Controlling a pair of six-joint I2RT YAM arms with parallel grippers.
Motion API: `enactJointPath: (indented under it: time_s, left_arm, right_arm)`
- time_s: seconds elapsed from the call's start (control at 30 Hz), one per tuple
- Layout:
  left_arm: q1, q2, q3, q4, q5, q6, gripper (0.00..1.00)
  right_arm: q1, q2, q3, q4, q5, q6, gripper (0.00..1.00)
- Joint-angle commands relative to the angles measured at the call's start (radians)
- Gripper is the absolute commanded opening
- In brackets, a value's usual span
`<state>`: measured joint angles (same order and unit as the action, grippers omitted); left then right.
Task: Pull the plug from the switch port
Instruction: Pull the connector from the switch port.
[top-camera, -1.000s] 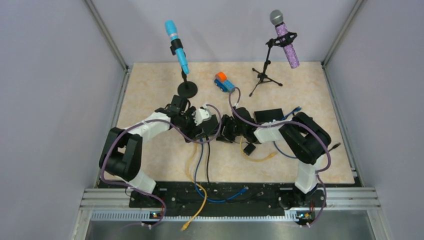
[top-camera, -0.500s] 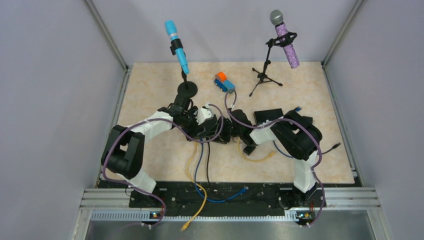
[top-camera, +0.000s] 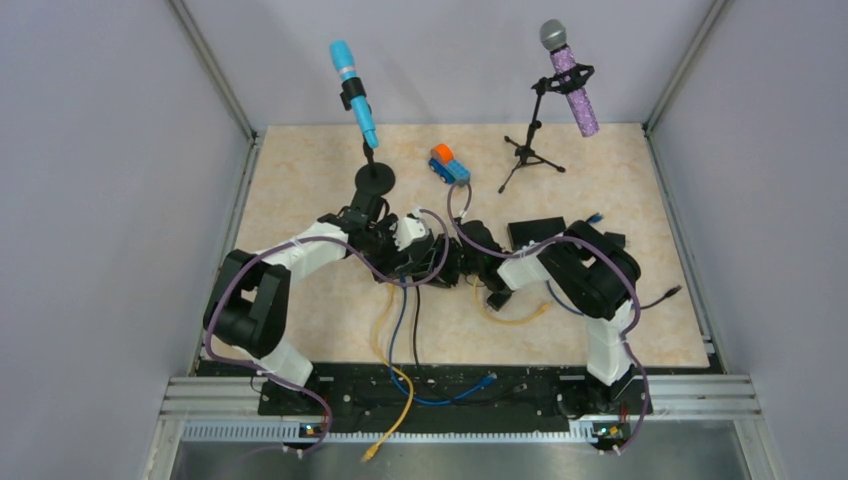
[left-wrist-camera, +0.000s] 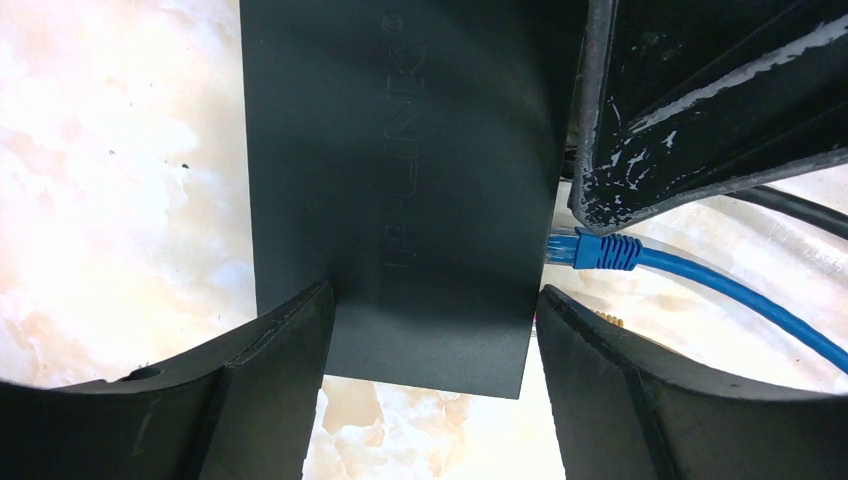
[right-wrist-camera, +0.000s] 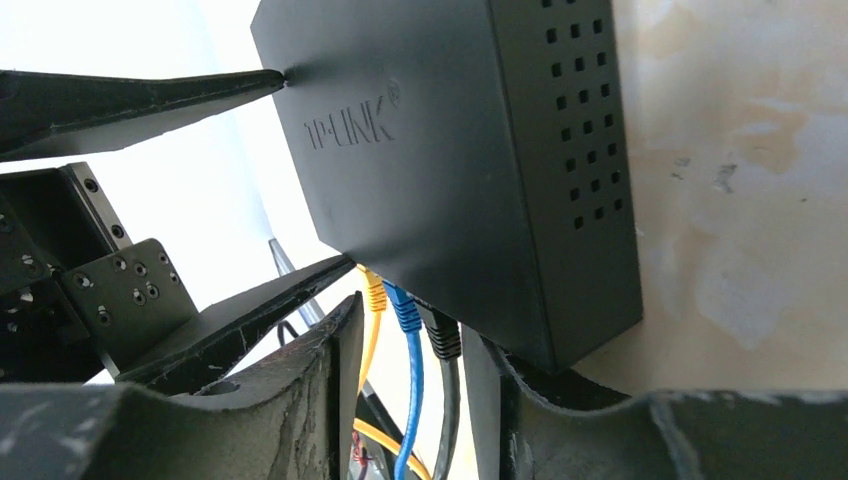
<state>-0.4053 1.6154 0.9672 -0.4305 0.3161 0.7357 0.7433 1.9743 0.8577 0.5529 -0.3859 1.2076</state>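
Mid table, left claw clamps the black switch by its sides. The right claw, narrowly parted, straddles the blue plug. Plug is seated in the switch, cable end toward near edge.

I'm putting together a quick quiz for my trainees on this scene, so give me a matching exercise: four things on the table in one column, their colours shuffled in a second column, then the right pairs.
Things
1. switch
2. toy car
3. far-left microphone
4. far-right microphone

Colours
A. purple with a grey head
B. black
C. cyan
D. orange and blue

Pairs: 1-B, 2-D, 3-C, 4-A
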Motion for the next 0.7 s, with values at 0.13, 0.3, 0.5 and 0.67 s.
enactJointPath:
  time_s: [0.13,0.3,0.5,0.67]
  left_arm:
    - [-0.003,0.045,0.008,-0.059,-0.014,-0.008,0.76]
    - [-0.004,0.048,0.011,-0.068,-0.009,-0.006,0.76]
    - [-0.004,0.043,0.01,-0.073,-0.005,-0.003,0.75]
    - [-0.004,0.043,0.013,-0.08,0.001,-0.002,0.74]
  right_arm:
    - [0.015,-0.106,0.002,-0.127,0.095,-0.109,0.44]
    - [0.034,-0.037,-0.039,0.033,0.041,-0.028,0.38]
    - [0.045,-0.015,-0.022,0.042,0.065,-0.019,0.38]
    - [0.045,0.001,-0.016,0.056,0.084,-0.004,0.37]
